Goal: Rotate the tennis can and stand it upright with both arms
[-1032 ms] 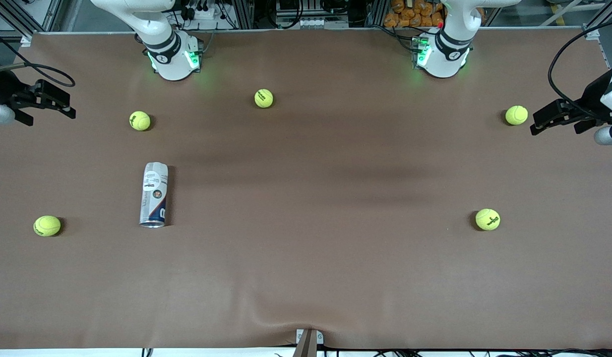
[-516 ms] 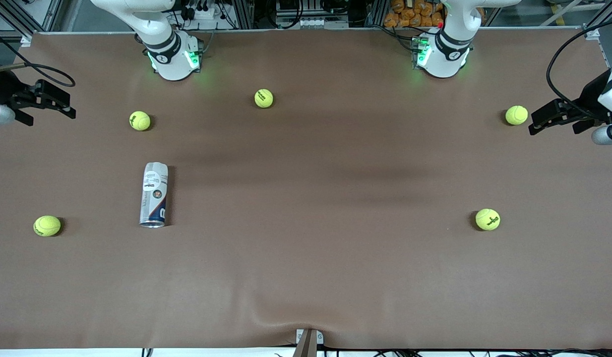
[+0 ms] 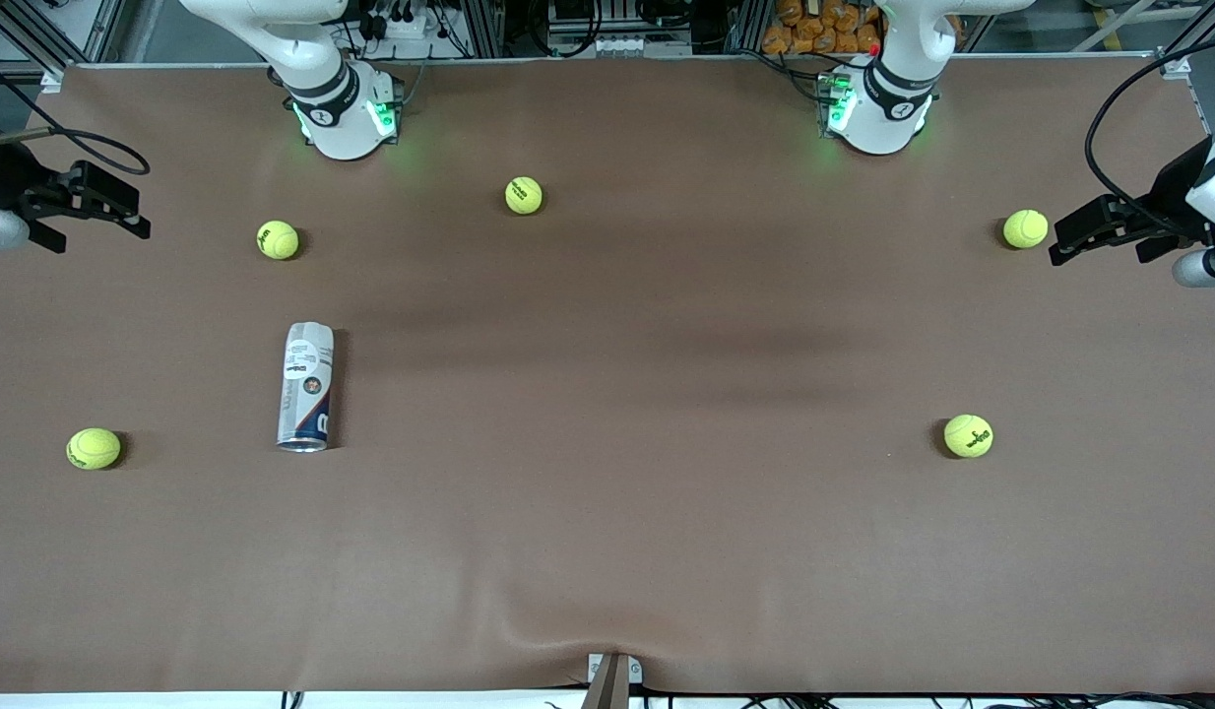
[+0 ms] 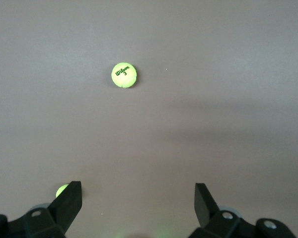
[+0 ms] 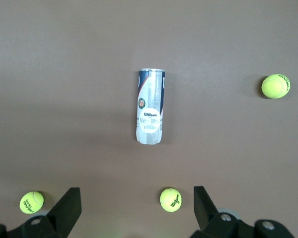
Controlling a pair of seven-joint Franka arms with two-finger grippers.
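Lowest in the front view, near the bottom edge, we see only bare brown table cloth (image 3: 607,551) with a small rumple at the middle of that edge, so there is wide open room there for swinging and standing the can.

A little higher, in the lower left part of the frame, lies the slim clear-plastic tennis can with white and navy label (image 3: 306,386), flat on its side, its silver rim end toward the bottom of the frame and its rounded end toward the top. Nothing touches it. We judge it light, stiff but thin-walled and smooth, so it will likely roll and slip; we would pinch it across the middle of the body with one gripper and steady or tip an end with the other, gently to avoid denting it.

Level with its rim end, a yellow-green tennis ball (image 3: 94,448) sits near the left edge, well apart, and another yellow-green ball (image 3: 968,435) lies at lower right. Higher up, three more balls rest at upper left (image 3: 278,239), upper centre (image 3: 524,195) and upper right (image 3: 1024,228).

At the left edge of the frame, the right gripper (image 3: 100,207) hangs over the table's margin with fingers spread wide and holding nothing; the right wrist view shows the can ahead between its fingers. At the right edge, the left gripper (image 3: 1085,236), equally wide and empty, hovers just beside the upper-right ball, far from the can.
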